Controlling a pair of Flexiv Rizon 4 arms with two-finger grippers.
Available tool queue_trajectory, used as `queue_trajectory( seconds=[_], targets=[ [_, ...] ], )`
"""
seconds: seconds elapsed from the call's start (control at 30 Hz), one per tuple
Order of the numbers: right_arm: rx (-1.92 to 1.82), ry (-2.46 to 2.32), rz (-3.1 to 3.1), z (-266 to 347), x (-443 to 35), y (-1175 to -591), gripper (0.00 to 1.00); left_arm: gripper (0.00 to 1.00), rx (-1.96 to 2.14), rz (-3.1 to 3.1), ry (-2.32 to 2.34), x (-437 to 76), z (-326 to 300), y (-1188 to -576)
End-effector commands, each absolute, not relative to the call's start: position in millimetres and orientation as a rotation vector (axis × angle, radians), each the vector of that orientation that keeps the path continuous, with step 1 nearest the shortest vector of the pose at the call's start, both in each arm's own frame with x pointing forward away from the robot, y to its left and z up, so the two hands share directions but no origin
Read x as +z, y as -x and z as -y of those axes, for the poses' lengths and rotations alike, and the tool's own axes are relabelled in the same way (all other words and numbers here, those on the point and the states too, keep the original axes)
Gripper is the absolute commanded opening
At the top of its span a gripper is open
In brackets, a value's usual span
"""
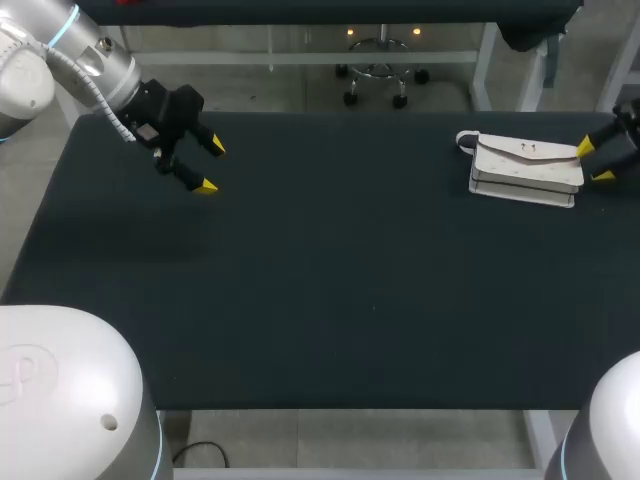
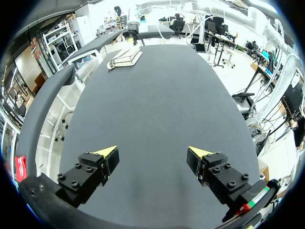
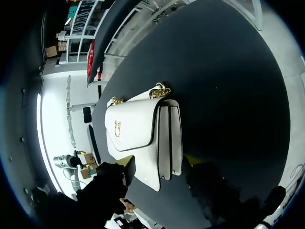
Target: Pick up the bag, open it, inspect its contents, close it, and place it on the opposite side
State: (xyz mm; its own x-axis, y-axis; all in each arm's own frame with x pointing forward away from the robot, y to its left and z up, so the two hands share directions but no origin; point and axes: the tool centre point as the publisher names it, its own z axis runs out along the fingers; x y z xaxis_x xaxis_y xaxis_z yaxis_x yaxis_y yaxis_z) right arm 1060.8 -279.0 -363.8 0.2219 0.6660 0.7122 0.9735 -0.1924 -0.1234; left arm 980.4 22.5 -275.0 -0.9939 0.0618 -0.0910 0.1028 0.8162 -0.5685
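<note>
**Bag at 2 o'clock, right jaws straddling its end, not yet lifted**

White bag (image 1: 527,167) lies flat on the table (image 1: 330,280), flap up and closed, at roughly 2 o'clock near the far right corner. Its strap loop (image 1: 465,140) sticks out toward 9 o'clock. Gold chain (image 3: 161,90) is bunched at the end away from the right arm.

Right arm (image 1: 625,130) comes in from 3 o'clock. Right jaws are spread, one yellow tip on each side of the bag's near end. One tip looks right against the bag and the other just beside it, so this is not a pinch. Judgement: set up this way to clamp the bag's short end for the pick-up.

Left arm (image 1: 90,60) sits at 10 o'clock, well apart from the bag. Left jaws are spread wide, holding nothing, and aimed along the table toward the bag. Probably parked to help open the flap, and it sits over the opposite side where the bag should end up.
</note>
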Motion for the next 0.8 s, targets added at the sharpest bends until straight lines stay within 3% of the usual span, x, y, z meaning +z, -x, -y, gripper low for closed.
queue_trajectory(
  seconds=[0.03, 0.5, 0.8],
  targets=[
    [-0.805, 2.075, 1.507, 268.6, -354.1, -1049.9, 0.49, 1.0, -0.924, -2.925, -0.133, -276.0, -22.1, -980.4],
    [-0.857, 2.098, 1.465, 259.4, -361.3, -1045.1, 0.48, 1.0, -0.924, -2.925, -0.133, -276.0, -22.1, -980.4],
    [-0.871, 2.111, 1.442, 254.9, -364.3, -1044.1, 0.4, 1.0, -0.924, -2.925, -0.133, -276.0, -22.1, -980.4]
  ],
)
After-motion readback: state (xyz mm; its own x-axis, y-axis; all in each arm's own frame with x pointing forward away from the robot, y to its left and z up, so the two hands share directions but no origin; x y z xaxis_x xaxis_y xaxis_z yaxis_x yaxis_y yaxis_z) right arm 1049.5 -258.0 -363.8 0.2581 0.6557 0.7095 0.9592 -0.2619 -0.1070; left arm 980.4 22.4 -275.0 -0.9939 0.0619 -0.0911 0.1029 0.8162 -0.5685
